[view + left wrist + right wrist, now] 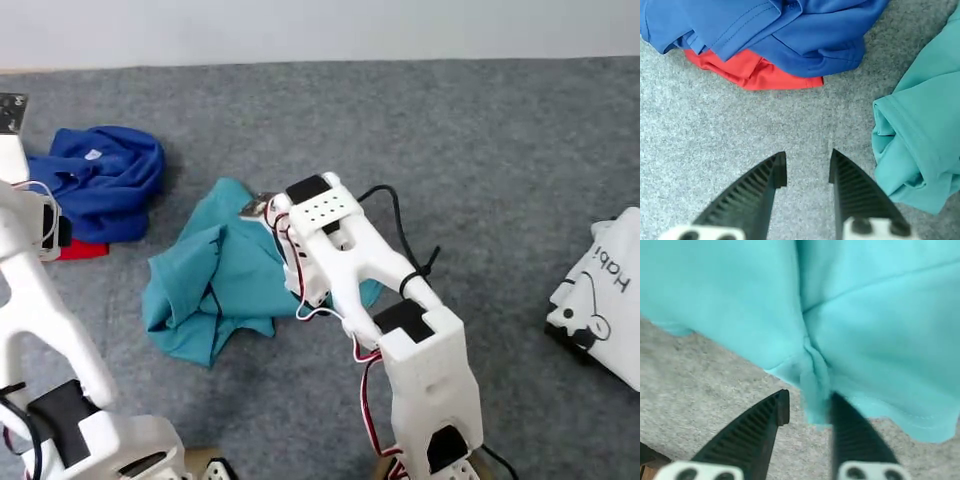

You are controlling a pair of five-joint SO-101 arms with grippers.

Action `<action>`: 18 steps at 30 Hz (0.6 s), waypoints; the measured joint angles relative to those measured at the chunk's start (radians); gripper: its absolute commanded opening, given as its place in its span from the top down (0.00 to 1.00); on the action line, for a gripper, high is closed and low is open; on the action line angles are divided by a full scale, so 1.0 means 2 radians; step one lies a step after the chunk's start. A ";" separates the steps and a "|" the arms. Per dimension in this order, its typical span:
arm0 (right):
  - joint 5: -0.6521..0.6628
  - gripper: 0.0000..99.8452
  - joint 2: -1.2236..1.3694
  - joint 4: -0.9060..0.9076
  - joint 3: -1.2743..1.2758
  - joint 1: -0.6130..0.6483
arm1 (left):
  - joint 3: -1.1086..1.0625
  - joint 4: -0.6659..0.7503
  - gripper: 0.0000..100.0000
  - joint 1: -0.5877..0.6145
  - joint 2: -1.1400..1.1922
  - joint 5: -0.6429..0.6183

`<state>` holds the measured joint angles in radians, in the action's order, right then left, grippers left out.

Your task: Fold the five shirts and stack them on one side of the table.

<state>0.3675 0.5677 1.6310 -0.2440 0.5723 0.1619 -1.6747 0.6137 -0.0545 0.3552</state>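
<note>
Step in hand, judging from the layout: taking hold of the teal shirt (215, 275) to spread it flat before folding. Right gripper (807, 410) low over one edge of this shirt, jaws apart, with a small puckered fold of cloth standing between them and touching one finger; not clamped yet, as far as can be seen.

To do this well: close on that fold only, near the hem, never on several layers together, to avoid dragging the whole heap. Then lift just enough to free the cloth from the table (480, 150) and pull outward slowly, against the hold of the grey felt.

Left gripper (807, 167) above bare felt, jaws open and holding nothing, between the teal shirt and the blue shirt (790, 30). Well placed to pin or take the opposite edge. Better kept away from the blue shirt and from the red shirt (755, 70) under it.

Teal shirt in the middle of the table, lying in a loose heap: edges rolled in, a sleeve end bunched up on the side near the left gripper, stitched hems showing. Thin, smooth cloth, probably slippery. Blue on red at the left side, also crumpled; white shirt (610, 290) with black print at the right edge, well apart. No neat stack anywhere yet, so most of the task left to do.
</note>
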 measured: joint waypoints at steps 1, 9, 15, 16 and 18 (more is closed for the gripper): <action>0.000 0.95 0.000 0.000 0.000 0.002 | 0.000 0.000 0.86 0.000 0.000 0.000; 0.010 0.78 0.000 0.002 0.000 0.002 | 0.000 0.000 0.86 0.000 0.000 -0.001; 0.013 0.80 0.000 0.002 0.000 -0.013 | -0.009 0.000 0.86 0.000 0.000 -0.001; 0.013 0.82 0.000 0.002 0.000 -0.014 | -0.013 0.000 0.86 0.000 0.000 -0.001; 0.013 0.85 0.000 0.002 0.000 -0.014 | -0.021 0.000 0.86 0.000 0.000 -0.001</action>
<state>0.3936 0.5677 1.6341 -0.2440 0.5447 0.1204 -1.6747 0.6137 -0.0545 0.3537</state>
